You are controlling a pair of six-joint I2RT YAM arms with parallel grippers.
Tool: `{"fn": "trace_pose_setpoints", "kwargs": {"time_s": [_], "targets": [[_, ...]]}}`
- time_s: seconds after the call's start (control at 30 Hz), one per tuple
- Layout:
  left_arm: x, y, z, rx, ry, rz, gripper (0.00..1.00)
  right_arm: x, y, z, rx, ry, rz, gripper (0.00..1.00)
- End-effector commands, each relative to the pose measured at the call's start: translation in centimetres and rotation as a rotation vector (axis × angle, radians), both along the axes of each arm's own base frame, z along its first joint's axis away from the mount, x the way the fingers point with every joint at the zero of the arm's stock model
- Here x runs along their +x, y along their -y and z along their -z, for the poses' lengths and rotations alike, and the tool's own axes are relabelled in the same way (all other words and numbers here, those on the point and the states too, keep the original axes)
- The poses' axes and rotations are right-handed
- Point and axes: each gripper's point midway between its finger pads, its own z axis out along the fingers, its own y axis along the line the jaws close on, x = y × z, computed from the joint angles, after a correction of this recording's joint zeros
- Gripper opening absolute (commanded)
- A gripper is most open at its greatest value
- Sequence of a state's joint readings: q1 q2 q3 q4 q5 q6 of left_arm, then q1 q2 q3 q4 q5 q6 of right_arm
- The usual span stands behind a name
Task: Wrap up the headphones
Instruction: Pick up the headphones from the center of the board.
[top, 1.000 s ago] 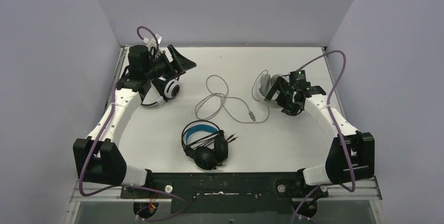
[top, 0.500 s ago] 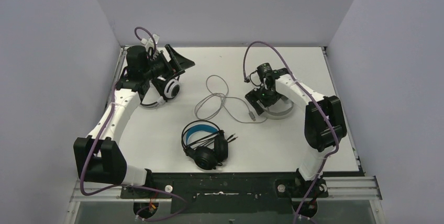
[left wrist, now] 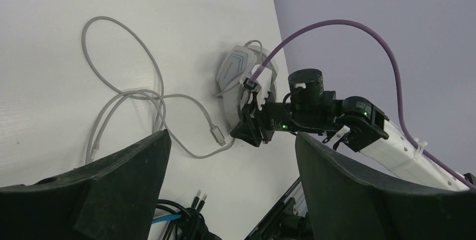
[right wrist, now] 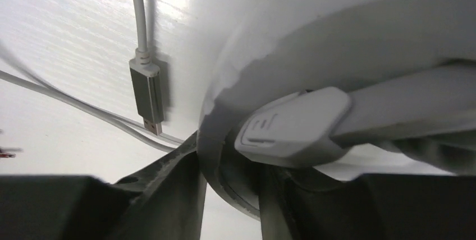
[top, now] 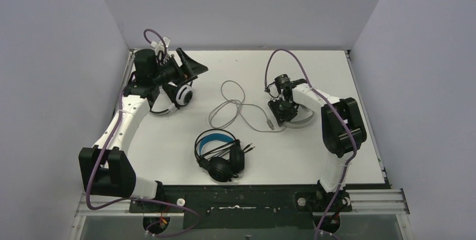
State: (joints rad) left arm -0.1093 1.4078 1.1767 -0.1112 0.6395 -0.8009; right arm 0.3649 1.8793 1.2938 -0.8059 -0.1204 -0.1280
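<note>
A white-grey headset (top: 302, 119) lies right of the table's centre. My right gripper (top: 280, 111) is down on its left end. In the right wrist view the gripper (right wrist: 230, 187) is shut on the curved grey rim of this headset (right wrist: 348, 44). Its pale cable (top: 236, 108) loops loose across the middle and ends in a USB plug (top: 270, 123) (right wrist: 147, 97). Black headphones with a blue-lined band (top: 219, 153) lie near the front. A white headset with black cup centres (top: 181, 94) sits under my left arm. My left gripper (top: 195, 65) (left wrist: 230, 139) is raised and open, holding nothing.
Grey walls close in the table (top: 314, 150) at the back and on both sides. The black headphones' twin plugs (top: 250, 148) point right. Purple cables (top: 280, 55) arch above both arms.
My right arm swung in from the right and came down over the white-grey headset, which now lies flat. Its jaws went from wide to closed on the rim. The left arm barely moved.
</note>
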Motion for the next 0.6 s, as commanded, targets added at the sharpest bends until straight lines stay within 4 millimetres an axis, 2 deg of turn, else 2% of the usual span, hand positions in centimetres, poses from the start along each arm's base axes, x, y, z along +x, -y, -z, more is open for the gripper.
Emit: {"fn": "trace_pose_setpoints", "kwargs": {"time_s": [0.0,0.07,0.13,0.2,0.27,0.33,0.4,0.47,0.57], "targets": [[0.5,-0.6,-2.0,0.048,0.1,-0.001,0.79,1.5,-2.5,-2.3,0.144,0.086,0.197,0.25],[0.6,-1.0,-2.0,0.085,0.114,-0.012,0.79,1.6,-3.7,-4.2,0.213,0.093,0.303,0.18],[0.6,-1.3,-1.8,0.121,0.123,-0.025,0.79,1.5,-5.6,-6.7,0.34,0.077,0.405,0.13],[0.8,-1.3,-1.6,0.134,0.13,-0.027,0.79,1.6,-7.3,-9.9,0.488,0.064,0.497,0.08],[0.7,-0.6,-1.6,0.14,0.138,0.0,0.79,2.3,-7.8,-13.4,0.67,0.054,0.643,0.0],[-0.2,0.7,-2.3,0.17,0.165,0.041,0.79,3.3,-8.1,-17.9,0.905,0.071,0.79,0.0],[-1.4,2.4,-3.1,0.209,0.197,0.077,0.79,4.2,-7.7,-20.8,1.099,0.066,0.95,0.0],[-3.1,4.5,-4.3,0.211,0.213,0.12,0.79,4.9,-7.3,-23.1,1.249,0.077,1.078,0.0],[-5.8,7.7,-5.9,0.181,0.241,0.166,0.77,5.6,-6.9,-26.0,1.412,0.13,1.152,0.0]]}}
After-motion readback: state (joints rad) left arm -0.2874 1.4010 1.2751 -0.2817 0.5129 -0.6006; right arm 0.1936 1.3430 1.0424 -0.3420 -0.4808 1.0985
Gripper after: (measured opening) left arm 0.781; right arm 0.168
